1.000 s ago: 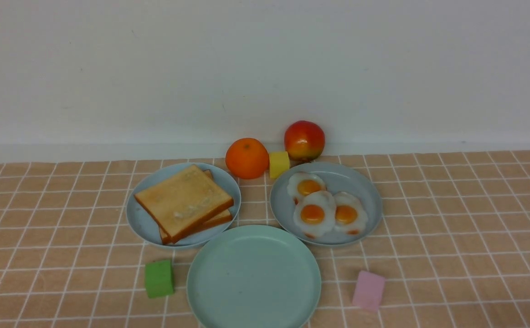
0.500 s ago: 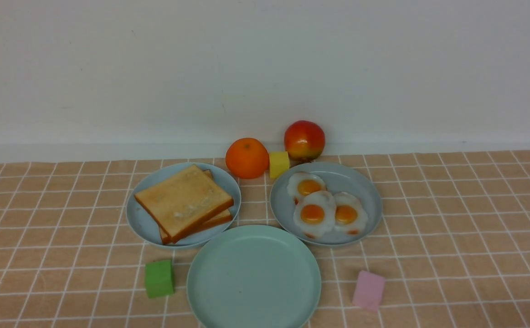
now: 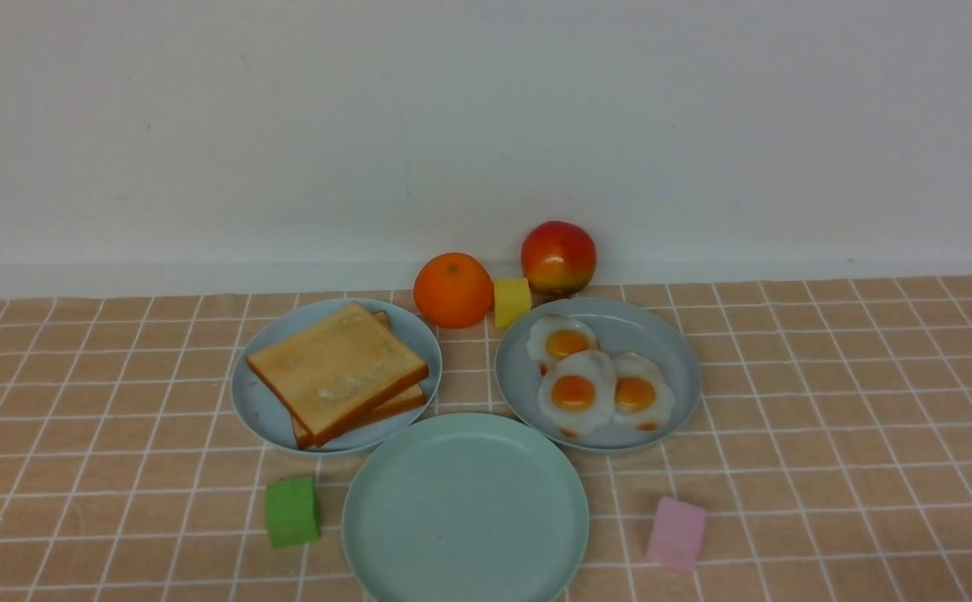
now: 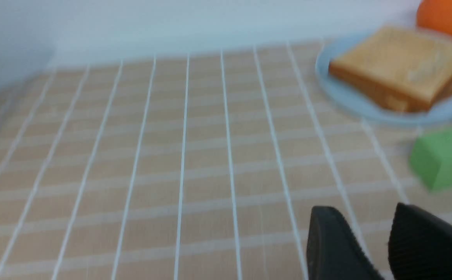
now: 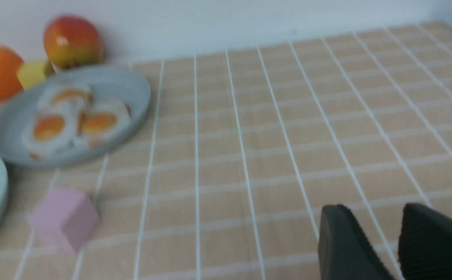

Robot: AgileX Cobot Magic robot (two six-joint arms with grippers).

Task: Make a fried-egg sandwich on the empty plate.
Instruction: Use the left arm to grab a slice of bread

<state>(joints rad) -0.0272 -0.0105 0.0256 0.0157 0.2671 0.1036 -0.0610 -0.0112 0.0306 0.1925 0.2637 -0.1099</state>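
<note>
You see the grippers only from the wrist views: left gripper (image 4: pixel 369 212) and right gripper (image 5: pixel 377 210) each show ribbed black pads slightly apart, holding nothing, above the checked cloth (image 4: pixel 171 175). Only the front view shows most of the smooth mint-green plate (image 3: pixel 465 510), bare, in front of the stacked square toast slices (image 3: pixel 337 370) and three glossy fried eggs (image 3: pixel 573 393).
</note>
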